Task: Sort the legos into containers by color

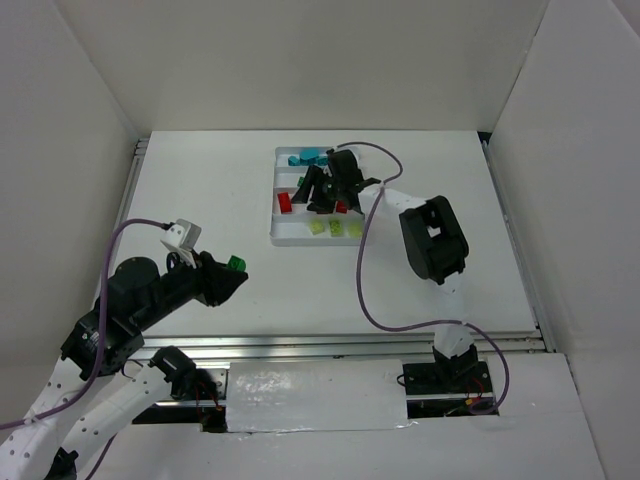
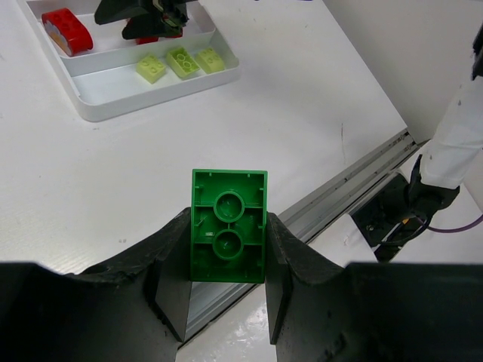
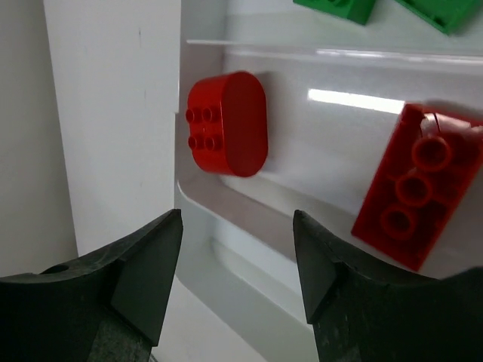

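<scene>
My left gripper (image 1: 232,272) is shut on a dark green lego (image 1: 236,265) and holds it above the table, left of and nearer than the white tray (image 1: 272,225). In the left wrist view the lego (image 2: 229,234) shows its hollow underside between my fingers. My right gripper (image 1: 322,195) is open over the tray's red compartment. In the right wrist view its jaws (image 3: 238,219) stand apart over the tray's wall, near a rounded red lego (image 3: 229,123) and a long red lego (image 3: 415,200). Teal legos (image 1: 305,157) lie in the far compartment and yellow-green legos (image 1: 335,228) in the nearest one.
White walls enclose the table on three sides. A metal rail (image 1: 340,345) runs along the near edge, with a foil-covered strip (image 1: 315,395) and the arm bases below it. A purple cable (image 1: 365,270) loops from the right arm across the table.
</scene>
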